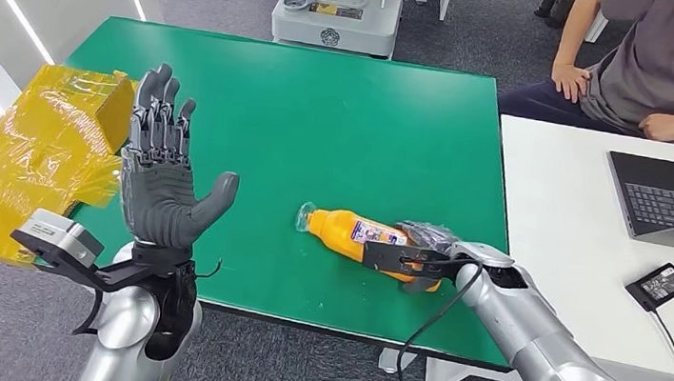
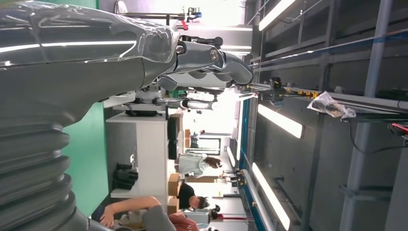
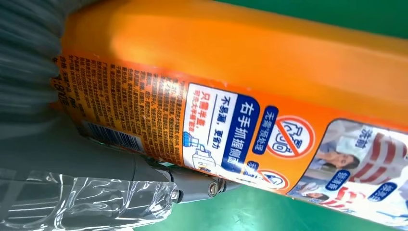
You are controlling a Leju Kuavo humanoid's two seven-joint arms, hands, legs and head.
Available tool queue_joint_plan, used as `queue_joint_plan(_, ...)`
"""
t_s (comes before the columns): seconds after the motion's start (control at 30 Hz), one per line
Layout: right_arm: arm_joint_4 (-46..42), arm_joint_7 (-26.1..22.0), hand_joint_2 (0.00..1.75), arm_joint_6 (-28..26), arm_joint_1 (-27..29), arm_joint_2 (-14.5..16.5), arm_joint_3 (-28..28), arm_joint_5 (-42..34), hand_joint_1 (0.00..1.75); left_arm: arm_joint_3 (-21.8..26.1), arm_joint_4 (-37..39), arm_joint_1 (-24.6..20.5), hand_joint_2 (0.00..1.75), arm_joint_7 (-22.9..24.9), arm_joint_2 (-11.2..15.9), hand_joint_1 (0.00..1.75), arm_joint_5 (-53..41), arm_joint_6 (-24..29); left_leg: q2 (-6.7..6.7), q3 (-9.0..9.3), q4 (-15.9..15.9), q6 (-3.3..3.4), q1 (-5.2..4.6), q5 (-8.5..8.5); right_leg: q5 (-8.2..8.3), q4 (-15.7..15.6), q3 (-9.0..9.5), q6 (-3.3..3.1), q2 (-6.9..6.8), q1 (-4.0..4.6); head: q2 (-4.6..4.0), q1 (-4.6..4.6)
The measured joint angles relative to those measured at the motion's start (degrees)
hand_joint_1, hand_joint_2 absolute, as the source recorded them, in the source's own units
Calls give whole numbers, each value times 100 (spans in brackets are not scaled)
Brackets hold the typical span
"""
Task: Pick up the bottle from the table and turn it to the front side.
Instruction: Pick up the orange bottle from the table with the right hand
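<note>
The bottle (image 1: 361, 236) lies lengthwise left-right on the counter (image 1: 324, 103), its base grasped by the right hand (image 1: 422, 253), the left hand (image 1: 162, 175) raised with fingers spread, holding nothing.

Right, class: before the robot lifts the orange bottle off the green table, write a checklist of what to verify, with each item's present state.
1. Right hand at the bottle: ok, it sits around the base end.
2. Grip firm enough to lift: cannot tell; the fingers are mostly hidden by the bottle.
3. Bottle lying flat on the green table, cap end pointing to the robot's left: ok.
4. Which face shows: not ok; the right wrist view shows the barcode and small print, so the front probably still needs turning up.
5. Left hand out of the way: ok, raised and holding nothing.
6. Laptop on the white table away from the bottle: ok.
</note>
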Motion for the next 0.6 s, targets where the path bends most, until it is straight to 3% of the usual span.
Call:
queue_joint_plan(0.07,0,17,175,-146,27,-7,-4,-31,140,-15,21,-9,175,-19,0,0,18,0,0,0,0,0,0,0,0,0,0,0,0,0,0,-1)
queue_joint_plan(0.1,0,21,175,-271,51,-9,-9,-49,165,-25,33,-19,175,-32,0,0,28,0,0,0,0,0,0,0,0,0,0,0,0,0,0,0)
queue_joint_plan(0.3,-35,-33,175,-962,247,-27,-117,-109,175,-52,88,-43,175,-96,0,0,58,-42,0,0,0,0,0,0,0,0,2,0,0,0,0,0)
queue_joint_plan(0.6,-328,-220,175,-1298,545,-31,-363,-105,175,-57,88,24,175,-93,-2,0,-70,-126,-1,0,0,0,0,0,0,1,5,0,-1,0,0,1)
